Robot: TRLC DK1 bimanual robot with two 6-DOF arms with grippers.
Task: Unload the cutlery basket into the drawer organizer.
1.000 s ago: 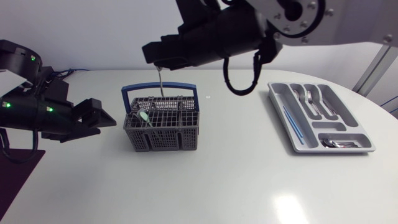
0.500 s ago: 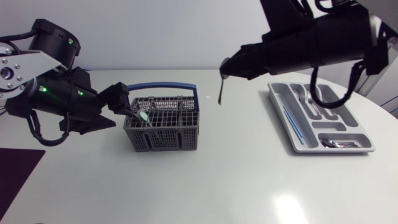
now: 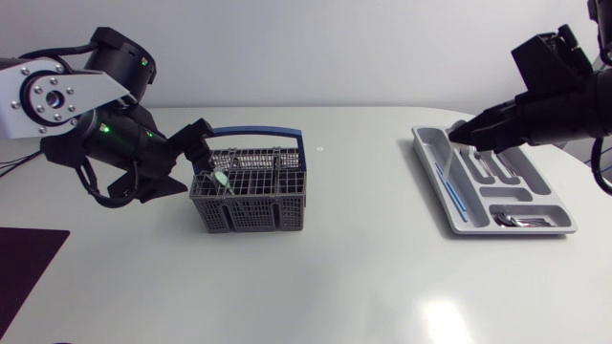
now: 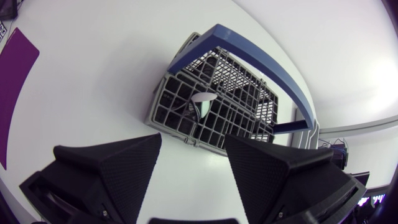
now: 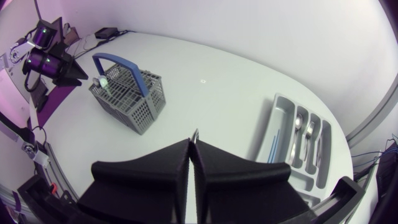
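Observation:
The grey cutlery basket (image 3: 251, 189) with a blue handle (image 3: 256, 133) stands left of the table's middle. A pale green utensil (image 3: 220, 179) pokes out of its left side. My left gripper (image 3: 186, 161) hovers open at the basket's left edge. In the left wrist view the basket (image 4: 214, 106) lies just ahead of its spread fingers (image 4: 118, 168). My right gripper (image 3: 461, 134) hangs over the left part of the grey drawer organizer (image 3: 556, 204). It is shut on a thin metal cutlery piece, whose tip (image 5: 195, 134) pokes out between its fingers.
The organizer holds forks (image 3: 483, 158), spoons (image 3: 521, 221) and a blue stick (image 3: 449, 186). A dark purple mat (image 3: 24, 268) lies at the table's front left. The right wrist view shows the basket (image 5: 127, 93) and organizer (image 5: 298, 146) far below.
My right arm has carried the cutlery piece from above the basket rightward to the organizer. My left arm has moved in to the basket's left edge.

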